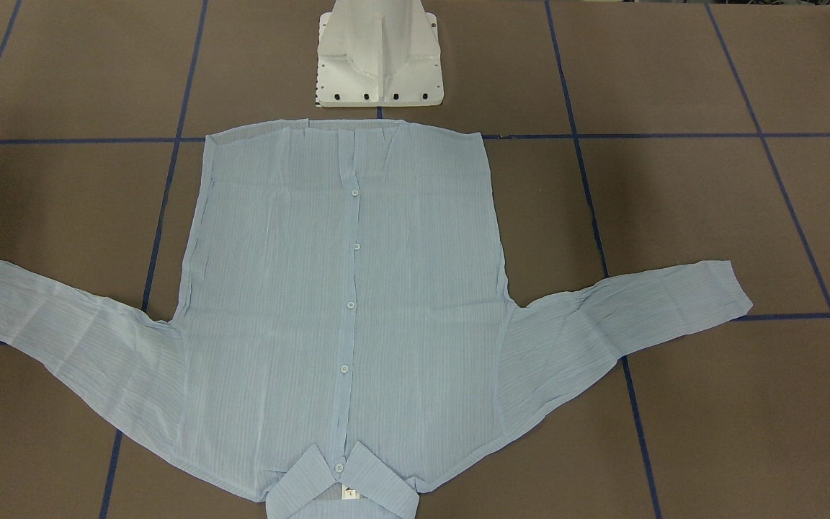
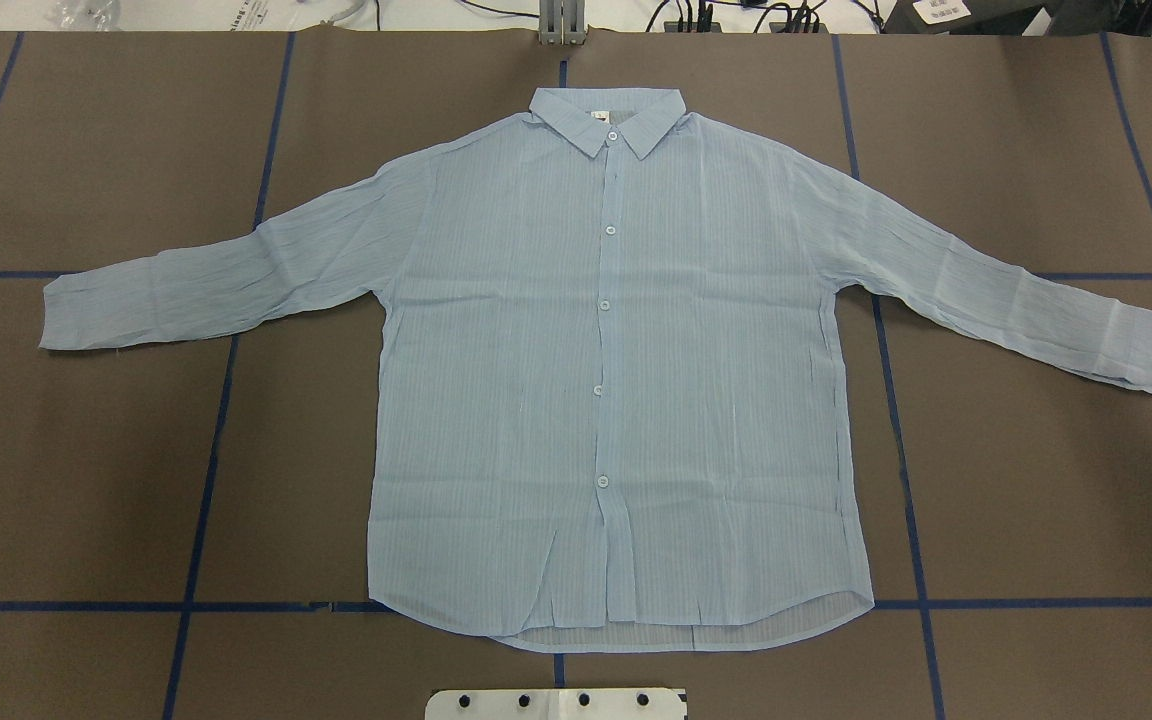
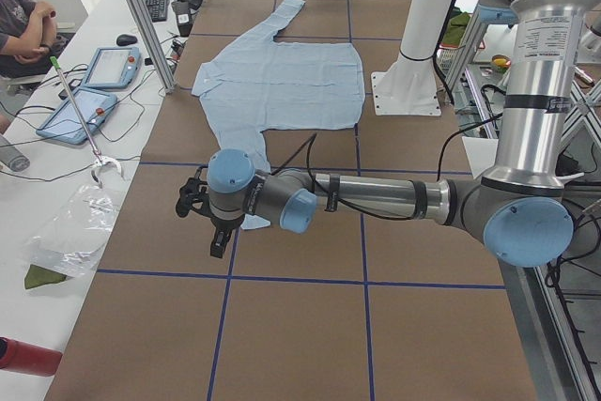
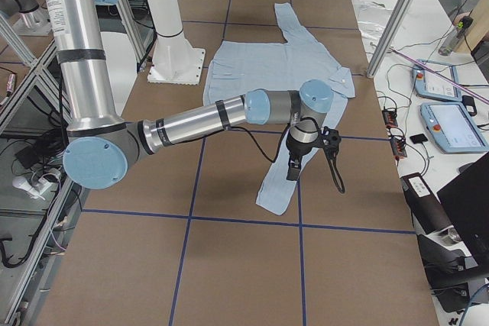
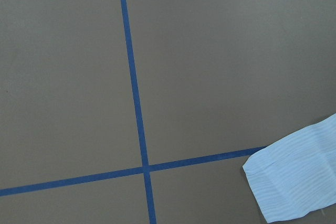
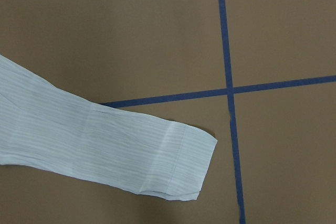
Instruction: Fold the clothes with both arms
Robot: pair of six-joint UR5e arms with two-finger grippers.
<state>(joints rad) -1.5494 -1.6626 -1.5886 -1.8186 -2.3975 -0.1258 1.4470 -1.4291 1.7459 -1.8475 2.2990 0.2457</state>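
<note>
Lying flat on the tabletop (image 2: 86, 480), the thin shirt (image 2: 616, 380) is looking light and limp — best pinched at the cuffs (image 2: 66, 315) — while the left arm (image 3: 376, 196) and right arm (image 4: 191, 124) are hovering nearby, their jaws' state impossible to tell.

The desk (image 2: 1036, 450) had a brown top, marked into a grid by blue tape lines (image 2: 1036, 603). A light-blue shirt (image 2: 616, 380) lay flat on it, buttoned front up, both sleeves spread out, hem nearest the white pedestal base (image 1: 379, 58), collar towards the far edge.
</note>
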